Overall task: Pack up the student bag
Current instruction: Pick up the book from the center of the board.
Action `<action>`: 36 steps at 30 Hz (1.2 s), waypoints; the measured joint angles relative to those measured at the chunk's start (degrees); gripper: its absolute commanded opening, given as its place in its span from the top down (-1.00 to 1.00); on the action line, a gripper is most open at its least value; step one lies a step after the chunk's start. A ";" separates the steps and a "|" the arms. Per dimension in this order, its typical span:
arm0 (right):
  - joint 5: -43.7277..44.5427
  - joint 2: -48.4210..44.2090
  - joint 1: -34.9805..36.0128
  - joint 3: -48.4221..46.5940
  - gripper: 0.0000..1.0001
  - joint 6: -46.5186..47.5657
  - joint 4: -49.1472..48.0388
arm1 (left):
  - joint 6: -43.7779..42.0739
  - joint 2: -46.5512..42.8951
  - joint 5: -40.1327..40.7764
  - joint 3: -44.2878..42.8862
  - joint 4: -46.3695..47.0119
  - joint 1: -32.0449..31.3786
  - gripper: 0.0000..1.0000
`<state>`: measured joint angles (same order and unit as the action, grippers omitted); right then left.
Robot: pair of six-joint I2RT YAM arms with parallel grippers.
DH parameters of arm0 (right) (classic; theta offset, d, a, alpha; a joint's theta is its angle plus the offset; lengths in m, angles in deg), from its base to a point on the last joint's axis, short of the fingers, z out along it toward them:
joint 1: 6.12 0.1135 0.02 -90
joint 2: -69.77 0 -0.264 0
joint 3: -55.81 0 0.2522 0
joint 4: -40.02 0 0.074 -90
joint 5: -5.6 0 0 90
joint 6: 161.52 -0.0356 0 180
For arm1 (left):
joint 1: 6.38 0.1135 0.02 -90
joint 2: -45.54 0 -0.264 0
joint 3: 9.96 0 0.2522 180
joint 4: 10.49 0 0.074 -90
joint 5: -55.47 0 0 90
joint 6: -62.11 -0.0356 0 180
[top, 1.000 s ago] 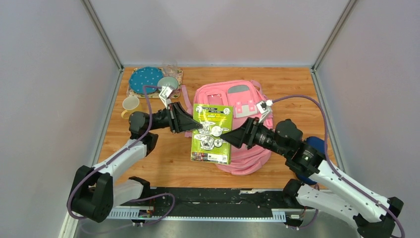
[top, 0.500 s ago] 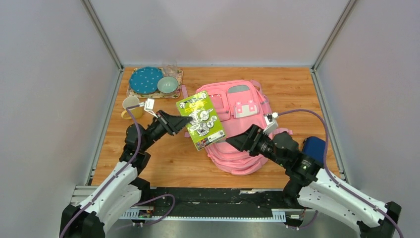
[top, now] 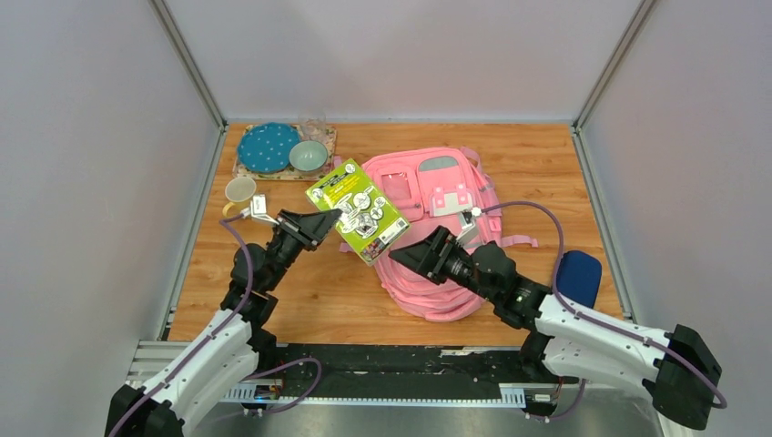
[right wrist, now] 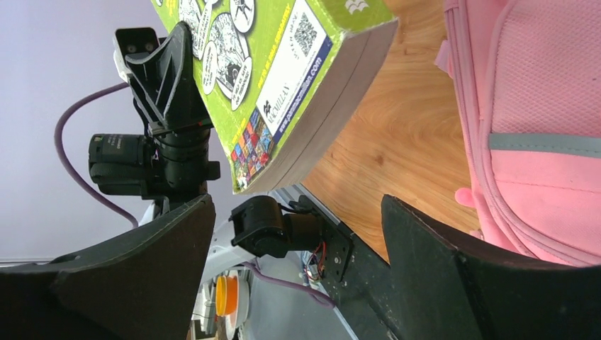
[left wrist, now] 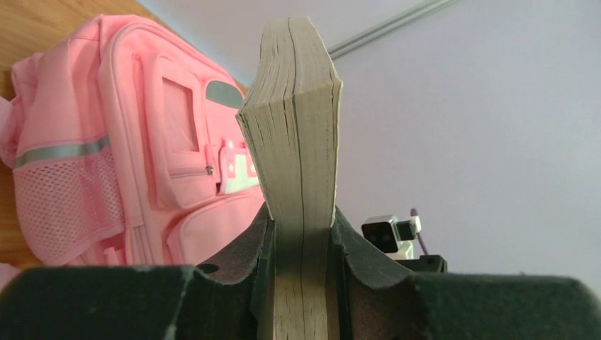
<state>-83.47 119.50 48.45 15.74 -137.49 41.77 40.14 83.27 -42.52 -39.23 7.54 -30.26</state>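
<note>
The student bag (top: 440,228) is a large pink backpack lying flat mid-table; it also shows in the left wrist view (left wrist: 135,149) and the right wrist view (right wrist: 546,106). My left gripper (top: 326,219) is shut on the near left edge of a thick green paperback book (top: 357,210), holding it tilted in the air over the bag's left side. The left wrist view shows the book's page edge (left wrist: 298,120) clamped between both fingers (left wrist: 244,248). My right gripper (top: 402,255) stands open just below the book's near corner, apart from it, with nothing between its fingers (right wrist: 418,234). The book's green cover (right wrist: 262,64) hangs ahead of them.
A blue dotted plate (top: 269,147) and a grey-green bowl (top: 309,156) sit on a mat at the back left, with a yellow cup (top: 239,189) just in front. A small dark blue case (top: 578,278) lies at the right edge of the table.
The right gripper has opened, let go of the book's right edge and drawn back. The left gripper has carried the book down and to the left, turning it slantwise.
</note>
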 measured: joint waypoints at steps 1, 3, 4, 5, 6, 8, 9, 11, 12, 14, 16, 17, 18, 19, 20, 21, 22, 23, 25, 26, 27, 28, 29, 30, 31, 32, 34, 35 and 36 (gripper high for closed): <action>0.09 0.63 0.00 0.04 -0.81 -0.35 -0.81 | 0.57 -0.02 0.55 0.17 0.61 -0.20 1.00; 0.17 2.19 0.00 0.15 -0.81 -1.25 -3.39 | 1.79 -0.02 1.36 0.72 1.75 -0.66 1.00; 0.31 2.97 0.00 0.17 -0.81 -1.66 -4.85 | 2.51 -0.02 1.70 1.18 2.34 -0.90 1.00; 0.42 3.48 0.00 0.22 -0.82 -1.81 -5.75 | 3.30 0.04 1.95 1.79 3.19 -1.09 1.00; 0.63 4.02 0.02 0.22 -0.82 -2.08 -6.69 | 3.91 0.13 2.14 2.36 3.80 -1.25 1.00; 1.05 4.92 0.00 0.22 -0.82 -2.40 -8.57 | 5.38 0.59 2.38 3.56 5.25 -1.53 1.00; 1.29 5.35 0.00 0.22 -0.82 -2.49 -9.51 | 5.99 0.87 2.51 4.02 5.70 -1.68 1.00; 1.77 6.16 0.00 0.22 -0.82 -2.62 -10.91 | 7.43 1.77 2.80 5.09 7.23 -2.10 1.00; 1.95 6.54 0.00 0.20 -0.82 -2.67 -11.30 | 7.96 2.05 3.02 5.46 7.80 -2.29 1.00; 2.29 7.87 0.00 0.00 -0.82 -2.82 -11.93 | 8.81 2.51 3.54 6.29 9.27 -2.75 1.00; 2.67 9.42 0.00 -0.09 -0.82 -3.28 -12.55 | 9.05 2.69 4.09 6.73 10.25 -2.95 1.00; 2.69 10.12 0.00 -0.11 -0.81 -3.45 -12.79 | 9.07 2.73 4.31 6.91 10.67 -3.04 1.00; 2.71 10.91 0.00 -0.11 -0.81 -3.74 -13.18 | 9.07 2.73 4.52 7.02 10.91 -3.15 1.00; 2.71 11.50 0.00 -0.11 -0.81 -3.91 -13.55 | 9.07 2.73 4.61 7.06 11.04 -3.17 1.00; 2.69 12.04 0.00 -0.11 -0.81 -4.20 -13.88 | 9.11 2.73 4.94 7.23 11.34 -3.21 1.00; 2.69 12.57 0.02 -0.11 -0.81 -4.37 -14.14 | 9.29 2.73 5.16 7.39 11.63 -3.34 1.00; 2.67 13.00 0.02 -0.11 -0.81 -4.55 -14.47 | 9.60 2.75 5.31 7.56 12.15 -3.54 1.00; 2.67 13.40 0.00 -0.13 -0.80 -4.63 -14.75 | 9.75 2.75 5.33 7.63 12.70 -3.78 1.00; 2.67 13.90 0.02 -0.31 -0.80 -4.76 -15.04 | 9.94 2.86 5.42 7.65 13.53 -4.28 1.00; 2.64 14.14 0.02 -0.44 -0.79 -4.79 -15.21 | 10.10 2.95 5.46 7.65 13.94 -4.46 1.00; 2.64 14.38 0.02 -0.59 -0.78 -4.83 -15.58 | 10.16 3.02 5.53 7.65 14.38 -4.66 1.00; 2.64 14.60 0.02 -0.72 -0.74 -4.94 -16.00 | 10.16 3.08 5.53 7.65 14.71 -4.79 1.00; 2.64 14.80 0.02 -0.85 -0.72 -4.96 -16.39 | 10.19 3.26 5.53 7.65 15.02 -4.96 1.00; 2.64 14.97 0.02 -0.98 -0.68 -5.01 -16.76 | 10.21 3.52 5.53 7.65 15.41 -5.16 1.00; 2.60 15.23 0.02 -1.14 -0.59 -5.16 -17.57 | 10.21 3.82 5.57 7.65 15.80 -5.46 1.00; 2.56 15.47 0.02 -1.29 -0.52 -5.18 -18.14 | 10.23 4.02 5.60 7.65 16.04 -5.70 1.00; 2.32 16.20 0.02 -1.53 -0.24 -5.53 -20.02 | 10.23 4.70 5.57 7.76 16.96 -6.27 1.00; 2.10 16.57 0.04 -1.62 -0.16 -5.86 -21.03 | 10.25 4.96 5.60 7.80 17.33 -6.49 1.00; 1.92 16.87 0.04 -1.64 -0.06 -6.10 -21.92 | 10.29 5.18 5.60 7.89 17.70 -6.56 1.00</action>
<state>-81.55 136.38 48.49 14.10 -143.59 19.84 50.43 88.45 -36.93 -31.34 25.24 -36.82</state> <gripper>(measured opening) 0.664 0.307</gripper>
